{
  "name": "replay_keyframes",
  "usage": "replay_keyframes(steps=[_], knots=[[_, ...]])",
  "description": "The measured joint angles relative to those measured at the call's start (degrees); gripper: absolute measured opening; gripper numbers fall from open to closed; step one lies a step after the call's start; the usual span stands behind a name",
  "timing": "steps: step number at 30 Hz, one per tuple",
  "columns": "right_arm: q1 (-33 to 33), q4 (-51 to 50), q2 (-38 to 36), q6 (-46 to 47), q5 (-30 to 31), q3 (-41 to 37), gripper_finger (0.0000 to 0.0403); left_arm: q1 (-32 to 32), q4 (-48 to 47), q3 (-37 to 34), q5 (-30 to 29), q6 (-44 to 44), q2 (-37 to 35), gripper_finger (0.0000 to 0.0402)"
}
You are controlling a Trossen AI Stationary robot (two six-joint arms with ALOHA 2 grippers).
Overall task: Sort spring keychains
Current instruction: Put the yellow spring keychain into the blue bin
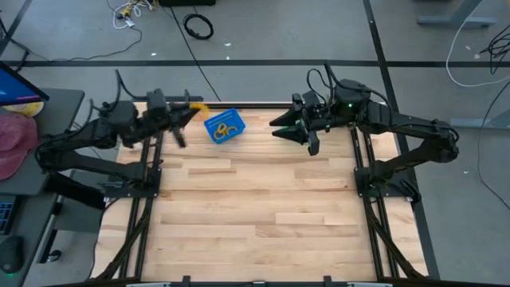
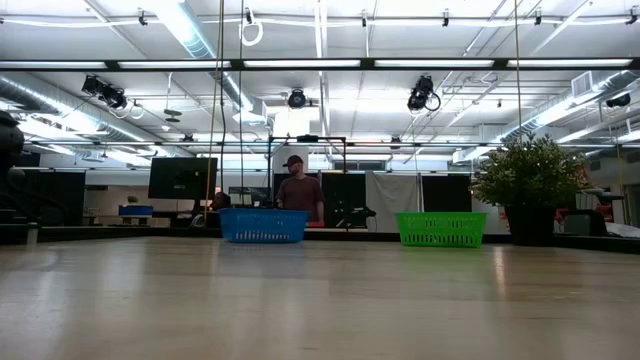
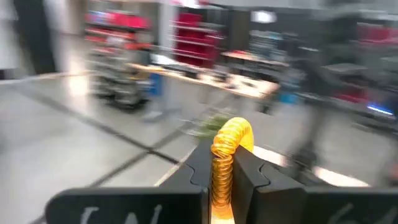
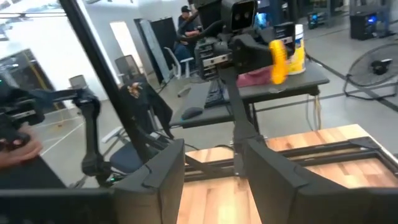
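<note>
The left claw (image 3: 222, 180) was closed on an orange spring keychain (image 3: 229, 149), raised beside the blue basket (image 1: 224, 126) at the far edge of the surface (image 1: 255, 215). The right claw (image 4: 211, 180) stood partly open and empty over that far edge. No writing could be read anywhere.

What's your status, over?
Left gripper shut on orange spring keychain, beside blue basket. Right gripper open, empty, raised. Nothing in the way.

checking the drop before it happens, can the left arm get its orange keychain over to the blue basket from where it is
Probably yes. The left gripper is shut on an orange spring keychain and hovers just beside the blue basket at the table's far edge. Nothing lies between them, and the right gripper waits on the basket's other side.
</note>
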Motion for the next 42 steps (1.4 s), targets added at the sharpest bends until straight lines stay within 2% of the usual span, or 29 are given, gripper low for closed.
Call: replay_keyframes(steps=[3, 7, 11, 15, 17, 19, 25, 32, 36, 42], knots=[[0.0, 0.0, 0.0, -0.7, 1.9, 0.0, 0.0166, 0.0, 3.9, 0.0, -10.7, -0.3, 3.5, 0.0027], [-0.1, 0.0, 0.0, -0.9, 3.1, 0.0, 0.0166, 0.0, 7.5, 0.0, -20.0, -0.9, 7.9, 0.0027], [0.0, 0.0, 0.0, -0.8, 3.1, 0.0, 0.0166, 0.1, 9.4, 0.0, -24.2, -1.5, 11.6, 0.0027], [0.0, 0.0, 0.0, -0.8, 3.1, 0.0, 0.0166, 2.1, 14.9, 0.1, -25.1, 4.8, 14.9, 0.0027], [-0.1, 0.0, 0.0, -0.1, 3.1, 0.0, 0.0166, 4.8, 14.7, 2.0, -25.2, 7.6, 16.8, 0.0027], [-0.1, 0.0, 0.0, 0.6, 3.1, 0.0, 0.0166, 8.4, 11.4, 5.3, -23.5, 7.5, 18.6, 0.0027], [0.0, -0.3, 0.0, 1.1, 3.1, 0.0, 0.0166, 20.3, -5.6, 19.8, -11.6, 3.6, 26.4, 0.0027], [0.0, -0.4, 0.0, 2.2, 3.1, 0.0, 0.0166, 32.2, -25.6, 36.5, 1.8, 1.7, 39.1, 0.0027], [0.0, -0.4, 0.0, 2.2, 3.1, 0.0, 0.0166, 35.6, -34.2, 42.8, 8.0, 2.0, 45.4, 0.0028], [0.0, -0.5, 0.0, 2.1, 3.1, 0.0, 0.0166, 35.8, -37.3, 44.6, 10.1, 6.4, 49.1, 0.0028]])
